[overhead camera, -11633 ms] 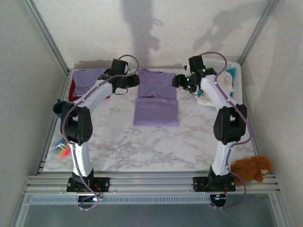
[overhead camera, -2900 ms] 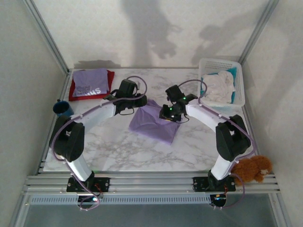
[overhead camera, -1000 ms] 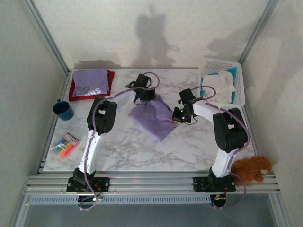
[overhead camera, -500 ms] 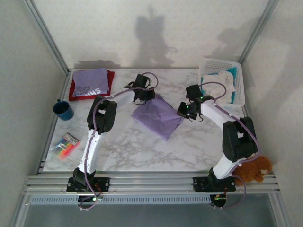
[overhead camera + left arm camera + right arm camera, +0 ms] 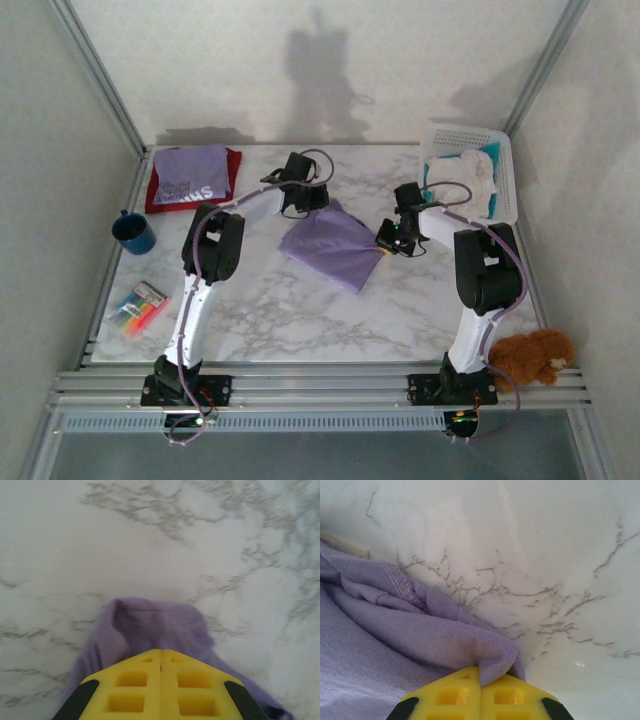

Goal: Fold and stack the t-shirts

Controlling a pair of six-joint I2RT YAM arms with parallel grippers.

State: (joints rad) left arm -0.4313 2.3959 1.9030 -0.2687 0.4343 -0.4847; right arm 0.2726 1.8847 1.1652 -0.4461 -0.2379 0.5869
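Stacking looks under way: right gripper (image 5: 389, 240) and left gripper (image 5: 314, 204) are each clamped on a corner of the folded purple shirt (image 5: 333, 245) mid-table; next, I judge, carry it far left onto the lettered shirt (image 5: 190, 174)

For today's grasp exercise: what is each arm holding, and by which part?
Both hold the folded purple t-shirt: the left fingers pinch its far corner, the right fingers its right-hand corner.
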